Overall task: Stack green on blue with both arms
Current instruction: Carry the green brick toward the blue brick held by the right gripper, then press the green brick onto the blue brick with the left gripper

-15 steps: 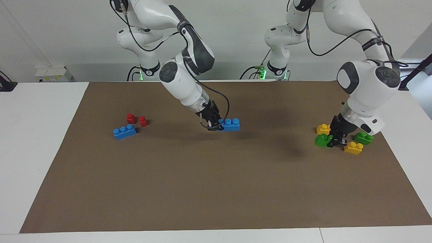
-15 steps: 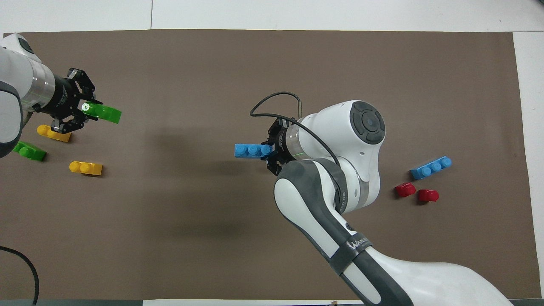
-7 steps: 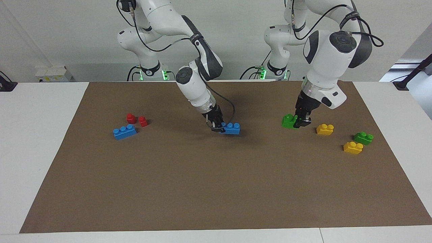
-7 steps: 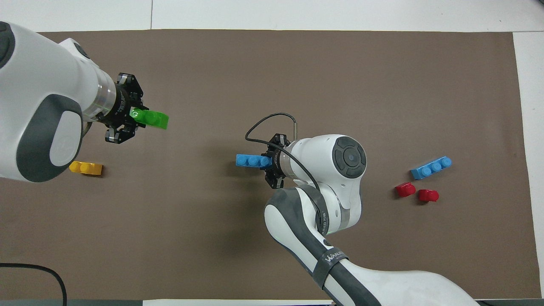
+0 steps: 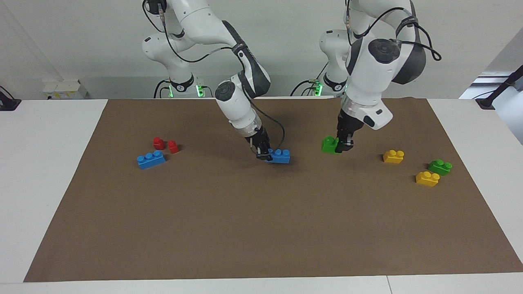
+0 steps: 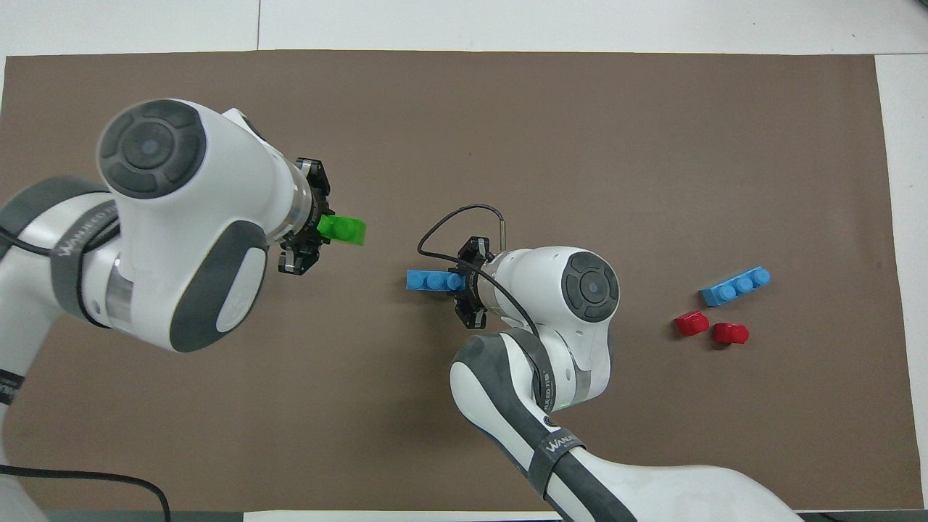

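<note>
My right gripper (image 5: 264,154) is shut on one end of a blue three-stud brick (image 5: 280,156) and holds it level, low at the middle of the brown mat (image 5: 261,228); I cannot tell whether it touches. In the overhead view this gripper (image 6: 464,284) and the blue brick (image 6: 432,280) show too. My left gripper (image 5: 342,147) is shut on a green two-stud brick (image 5: 329,144) in the air over the mat, beside the blue brick toward the left arm's end. The overhead view shows that gripper (image 6: 317,232) and the green brick (image 6: 345,229).
A second blue brick (image 5: 151,159) and two red bricks (image 5: 158,143) lie toward the right arm's end. Two yellow bricks (image 5: 393,156) (image 5: 427,179) and a second green brick (image 5: 440,166) lie toward the left arm's end, hidden under the left arm in the overhead view.
My left gripper has carried the green brick away from the yellow and green group toward the blue brick. My right gripper has brought the blue brick slightly lower.
</note>
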`<control>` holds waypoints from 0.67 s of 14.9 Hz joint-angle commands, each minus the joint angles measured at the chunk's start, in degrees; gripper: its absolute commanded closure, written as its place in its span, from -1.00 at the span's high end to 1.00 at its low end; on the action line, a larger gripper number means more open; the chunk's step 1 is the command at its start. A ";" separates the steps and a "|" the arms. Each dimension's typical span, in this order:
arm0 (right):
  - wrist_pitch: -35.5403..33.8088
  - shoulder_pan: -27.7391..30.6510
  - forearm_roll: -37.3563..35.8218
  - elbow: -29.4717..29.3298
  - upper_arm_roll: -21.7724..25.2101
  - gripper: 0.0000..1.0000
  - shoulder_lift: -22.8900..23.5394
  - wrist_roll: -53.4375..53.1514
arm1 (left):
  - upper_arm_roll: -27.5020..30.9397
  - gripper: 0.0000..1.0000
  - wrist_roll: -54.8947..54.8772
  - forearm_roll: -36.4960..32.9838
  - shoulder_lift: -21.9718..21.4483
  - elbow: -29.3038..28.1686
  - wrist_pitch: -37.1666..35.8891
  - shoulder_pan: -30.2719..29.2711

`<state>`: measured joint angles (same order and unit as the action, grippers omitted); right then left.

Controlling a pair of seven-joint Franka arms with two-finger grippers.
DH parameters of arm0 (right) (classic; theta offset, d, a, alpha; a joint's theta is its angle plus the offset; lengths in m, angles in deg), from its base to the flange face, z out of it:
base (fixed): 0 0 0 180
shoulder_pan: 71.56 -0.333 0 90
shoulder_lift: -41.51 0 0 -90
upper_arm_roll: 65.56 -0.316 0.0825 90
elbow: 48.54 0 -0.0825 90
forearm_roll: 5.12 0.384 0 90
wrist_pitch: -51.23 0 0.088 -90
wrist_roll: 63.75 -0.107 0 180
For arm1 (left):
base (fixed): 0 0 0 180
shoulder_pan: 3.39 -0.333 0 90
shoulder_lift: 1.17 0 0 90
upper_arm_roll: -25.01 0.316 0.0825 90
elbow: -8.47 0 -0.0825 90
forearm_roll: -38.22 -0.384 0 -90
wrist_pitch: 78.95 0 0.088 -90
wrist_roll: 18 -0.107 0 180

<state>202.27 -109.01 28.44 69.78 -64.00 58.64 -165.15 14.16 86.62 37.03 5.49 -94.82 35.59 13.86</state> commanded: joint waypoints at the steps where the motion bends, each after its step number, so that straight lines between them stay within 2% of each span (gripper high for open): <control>1: 1.81 -0.61 1.25 1.22 0.19 -1.00 -0.43 2.26 | 0.92 -1.00 4.09 -1.89 -1.83 -6.63 6.81 3.22; 4: 2.16 -0.53 1.33 1.57 0.19 -1.00 -0.34 2.52 | 0.92 -1.00 7.60 -3.81 0.27 -9.02 11.91 6.04; 7: 2.25 -0.52 1.42 2.18 0.10 -1.00 -0.17 5.41 | 0.83 -1.00 8.59 -4.53 0.63 -11.57 15.35 7.10; 10: 2.25 -0.52 5.36 2.27 0.10 -1.00 -0.08 9.10 | 0.92 -1.00 9.02 -4.53 0.63 -14.38 18.43 8.68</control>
<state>202.82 -109.35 29.82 71.12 -63.95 58.69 -160.63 14.19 93.86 33.75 7.02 -106.17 50.98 20.75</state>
